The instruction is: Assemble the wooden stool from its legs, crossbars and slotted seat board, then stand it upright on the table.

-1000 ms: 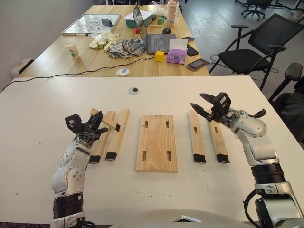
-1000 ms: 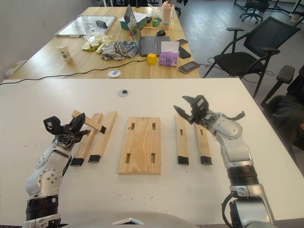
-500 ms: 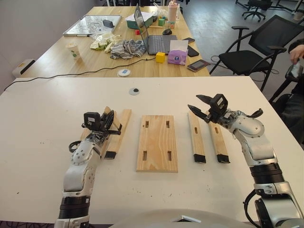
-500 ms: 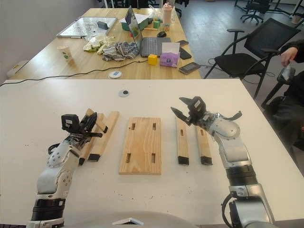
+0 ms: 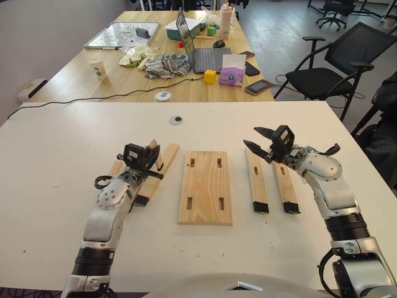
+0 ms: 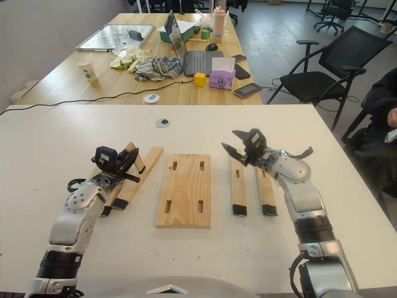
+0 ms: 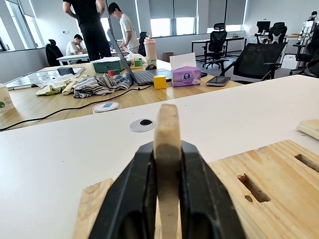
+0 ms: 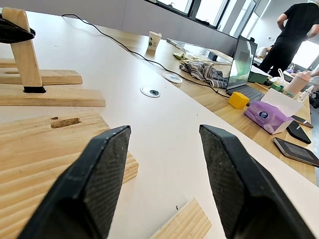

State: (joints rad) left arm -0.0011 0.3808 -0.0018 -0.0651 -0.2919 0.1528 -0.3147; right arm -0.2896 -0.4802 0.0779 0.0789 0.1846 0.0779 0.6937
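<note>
The slotted seat board lies flat mid-table. My left gripper is just left of it, shut on a short wooden piece with a black end, held nearly upright over two legs that lie on the table. From the right wrist view that piece stands on end, its black tip down on those legs. Right of the board lie two more legs, side by side. My right gripper hovers open above their far ends, its pads wide apart with nothing between them.
A round cable port sits in the white table beyond the board. A second table behind carries a laptop, cloths and small items. An office chair stands off the far right corner.
My left arm has carried the wooden piece to the right, closer to the seat board, and tipped it from lying across to nearly upright. My right gripper has barely shifted and stays open.
</note>
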